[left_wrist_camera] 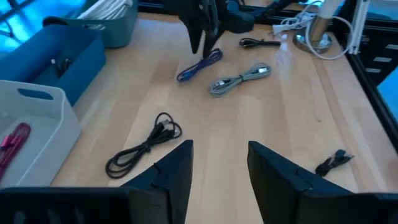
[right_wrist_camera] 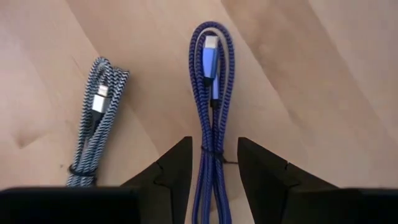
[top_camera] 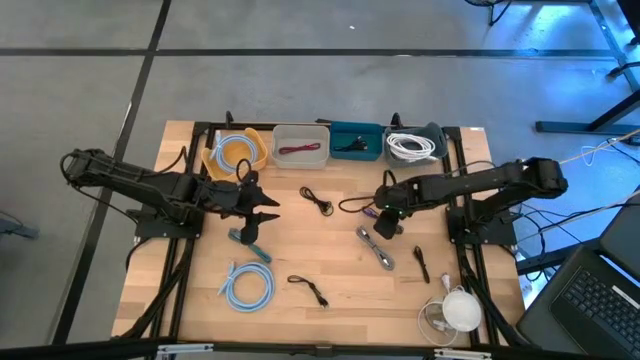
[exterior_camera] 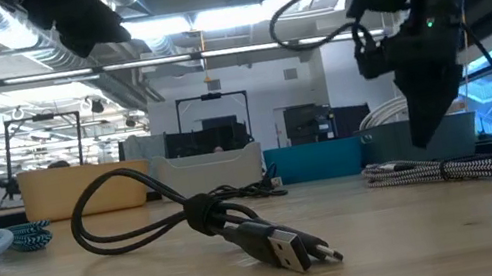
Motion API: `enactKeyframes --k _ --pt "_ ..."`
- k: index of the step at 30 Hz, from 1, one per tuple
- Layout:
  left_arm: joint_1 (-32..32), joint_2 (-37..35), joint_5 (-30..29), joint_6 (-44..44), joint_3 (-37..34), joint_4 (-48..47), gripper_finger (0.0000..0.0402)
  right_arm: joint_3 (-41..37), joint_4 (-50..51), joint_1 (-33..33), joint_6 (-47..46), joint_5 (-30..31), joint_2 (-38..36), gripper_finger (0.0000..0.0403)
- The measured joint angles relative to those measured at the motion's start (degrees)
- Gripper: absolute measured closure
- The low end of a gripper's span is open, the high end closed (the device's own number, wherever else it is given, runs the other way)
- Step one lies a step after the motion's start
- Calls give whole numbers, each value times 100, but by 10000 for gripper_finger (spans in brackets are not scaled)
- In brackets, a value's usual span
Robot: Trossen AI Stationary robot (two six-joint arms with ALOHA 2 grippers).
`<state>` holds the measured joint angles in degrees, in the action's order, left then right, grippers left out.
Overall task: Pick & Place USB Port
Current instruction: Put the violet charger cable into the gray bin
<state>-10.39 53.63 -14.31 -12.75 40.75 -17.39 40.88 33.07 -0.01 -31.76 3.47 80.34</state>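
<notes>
From the low camera, nearest to me, I see a black USB cable lying coiled on the wooden table. Farther back the right gripper hangs low over a blue braided cable; its fingers are spread, one on each side of the cable, and I cannot tell if they touch it. Just beside it lies a grey braided cable. The left gripper is also spread and holds nothing, above the table's left half. Behind, at the far edge, stand the bins, among them a white bin and a teal bin.
</notes>
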Motion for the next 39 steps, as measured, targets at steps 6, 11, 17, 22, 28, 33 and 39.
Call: enactKeyframes --k 6,11,17,22,28,33,39 --pt "0 37 33 3 -1 -35 258 0 -368 4 116 -156 520 273" --pt "0 80 -2 2 -2 -48 258 3 -487 66 180 -134 855 274" --pt "0 156 -21 2 0 -16 258 28 -450 65 175 -16 977 322" --pt "0 162 -145 -1 -2 -38 258 6 -423 81 132 15 827 386" --pt "-2 162 -309 -3 -2 -4 258 126 144 273 -104 165 174 386" --pt "0 158 -742 61 -83 450 258 449 408 574 -253 640 -573 386" --pt "46 245 -763 1231 -890 3370 258 790 -752 896 413 1045 -1236 387"
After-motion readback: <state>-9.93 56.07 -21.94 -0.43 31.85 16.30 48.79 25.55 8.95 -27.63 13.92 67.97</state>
